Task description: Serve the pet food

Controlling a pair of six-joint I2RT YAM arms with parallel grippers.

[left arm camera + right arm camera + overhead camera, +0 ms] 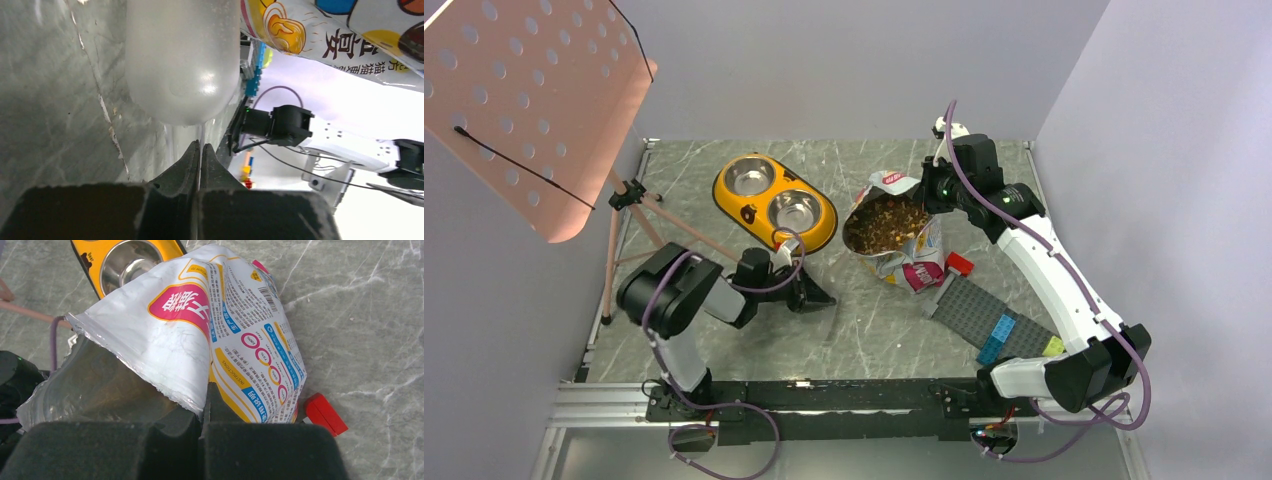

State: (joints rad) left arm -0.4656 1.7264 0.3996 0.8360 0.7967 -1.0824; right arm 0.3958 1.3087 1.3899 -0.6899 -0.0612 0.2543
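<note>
The surface [724,340] is grey-green stone with pale veins. The pet food [886,222] is brown, in lighter and darker pieces. The bag [240,335] is glossy white with a pink label, yellow outlines, blue bars, pink rings and small black print; its inside is silvery. The double bowl [828,228] is yellow with two shiny steel cups. A block [326,413] is red. The studded plate [969,310] is dark grey, with blue, light-blue and yellow-green bricks on it. The perforated panel [524,100] is salmon pink. A rounded object [180,60] is cloudy white. The left arm [674,330] and right arm [1049,270] are white and black with purple cables [950,125]; the left gripper [200,147] and right gripper [205,392] are black.
</note>
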